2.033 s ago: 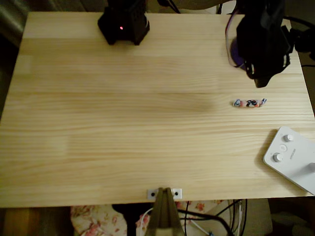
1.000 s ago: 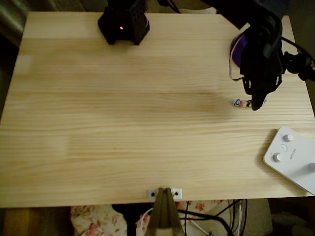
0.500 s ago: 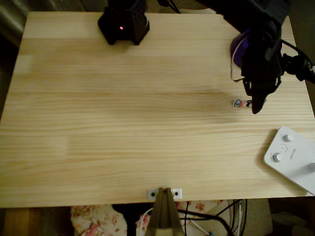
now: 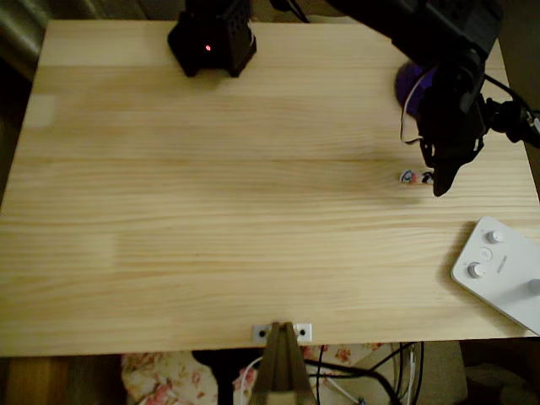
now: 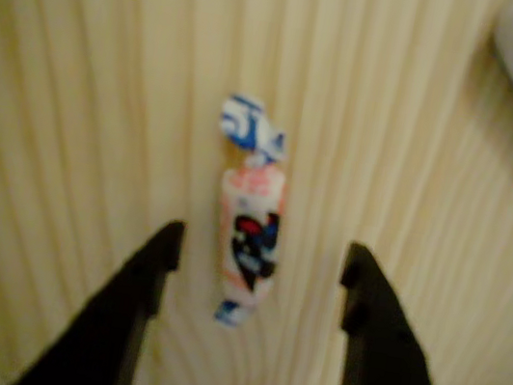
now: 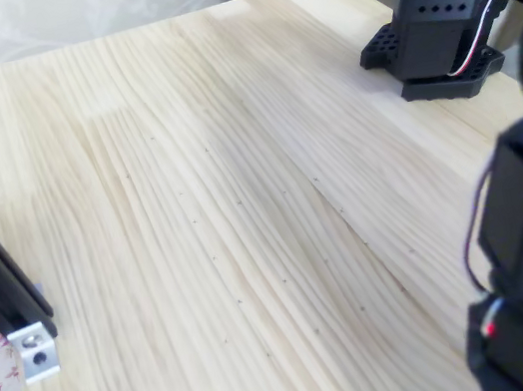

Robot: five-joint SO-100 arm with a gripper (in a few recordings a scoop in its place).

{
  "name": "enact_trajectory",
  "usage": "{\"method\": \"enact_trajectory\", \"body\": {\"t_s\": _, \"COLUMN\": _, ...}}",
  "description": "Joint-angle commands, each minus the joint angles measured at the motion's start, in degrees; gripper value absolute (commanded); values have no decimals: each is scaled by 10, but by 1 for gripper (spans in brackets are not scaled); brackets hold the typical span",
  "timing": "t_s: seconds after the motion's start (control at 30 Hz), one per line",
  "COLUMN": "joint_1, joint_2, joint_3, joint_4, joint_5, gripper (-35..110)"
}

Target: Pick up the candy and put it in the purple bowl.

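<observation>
- Overhead view, far left to middle: the pale wooden tabletop runs bare across most of its width, with the arm's black base at its far edge, a small red light on it.
- At the near edge, a small metal bracket is fixed at the middle of the tabletop.
- Further right, the candy lies flat on the wood, its left twisted end free; its right part is hidden under the black claw, which is right down at it.
- Wrist view: the candy lies lengthwise between the two dark fingers, its middle about level with their tips, the blue twisted end pointing away. The claw stands apart, with bare wood on either side of the wrapper; neither finger touches it.
- Just behind the claw in the overhead view, the purple bowl shows as a purple curve, mostly covered by the arm; it is near the candy but apart from it.
- Far right, near corner: a white device with round knobs lies on the tabletop, well clear of the candy.
</observation>
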Motion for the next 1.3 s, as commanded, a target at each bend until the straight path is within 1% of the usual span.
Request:
{"method": "enact_trajectory", "body": {"t_s": 0.0, "joint_1": -14, "joint_2": 20, "joint_3": -55, "joint_4": 11, "joint_5": -15, "gripper": 25}}
{"method": "enact_trajectory", "body": {"t_s": 0.33, "joint_1": -6, "joint_2": 5, "joint_3": -49, "joint_4": 9, "joint_5": -14, "gripper": 25}}
{"method": "enact_trajectory", "body": {"t_s": 0.7, "joint_1": 29, "joint_2": -10, "joint_3": -20, "joint_4": -4, "joint_5": -18, "gripper": 24}}
{"method": "enact_trajectory", "body": {"t_s": 0.97, "joint_1": 16, "joint_2": 8, "joint_3": -5, "joint_4": 4, "joint_5": 22, "gripper": 19}}
{"method": "enact_trajectory", "body": {"t_s": 1.03, "joint_1": 15, "joint_2": 13, "joint_3": 0, "joint_4": -1, "joint_5": 28, "gripper": 16}}
{"method": "enact_trajectory", "body": {"t_s": 1.27, "joint_1": 11, "joint_2": 26, "joint_3": 24, "joint_4": -13, "joint_5": 40, "gripper": 14}}
